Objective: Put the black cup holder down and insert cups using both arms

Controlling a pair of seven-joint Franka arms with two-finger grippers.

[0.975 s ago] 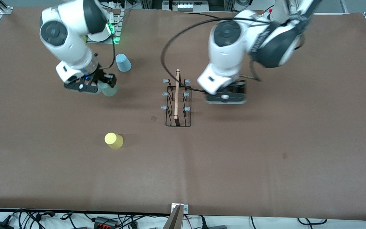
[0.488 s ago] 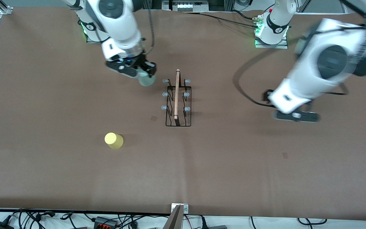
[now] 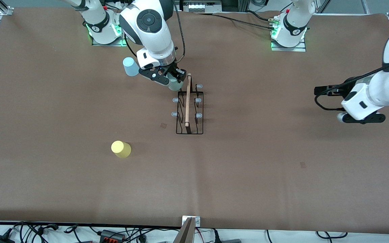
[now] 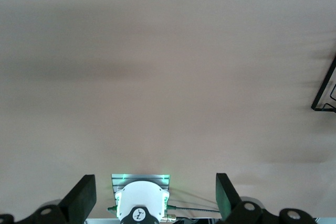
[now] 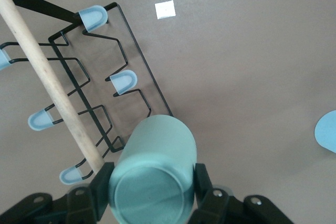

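The black cup holder (image 3: pixel 189 104) stands mid-table with its wooden rod pointing toward the front camera. My right gripper (image 3: pixel 171 80) is shut on the pale grey-green cup (image 3: pixel 175 85) and holds it over the holder's end farthest from the camera. In the right wrist view the cup (image 5: pixel 152 177) sits between both fingers (image 5: pixel 102 182), base up, above the holder (image 5: pixel 79 87). The light blue cup (image 3: pixel 130 66) stands upside down near the right arm's base. The yellow cup (image 3: pixel 121 149) stands nearer the camera. My left gripper (image 3: pixel 360 118) hangs open and empty over bare table at the left arm's end (image 4: pixel 155 187).
The arm bases (image 3: pixel 105 25) (image 3: pixel 290 28) stand along the table's edge farthest from the camera. Small tape marks (image 3: pixel 163 125) (image 3: pixel 302 164) lie on the brown table cover. A metal bracket (image 3: pixel 190 222) and cables sit at the edge nearest the camera.
My right gripper carried the grey-green cup from beside the blue cup across to the holder. My left arm swung away from the holder toward its own end of the table.
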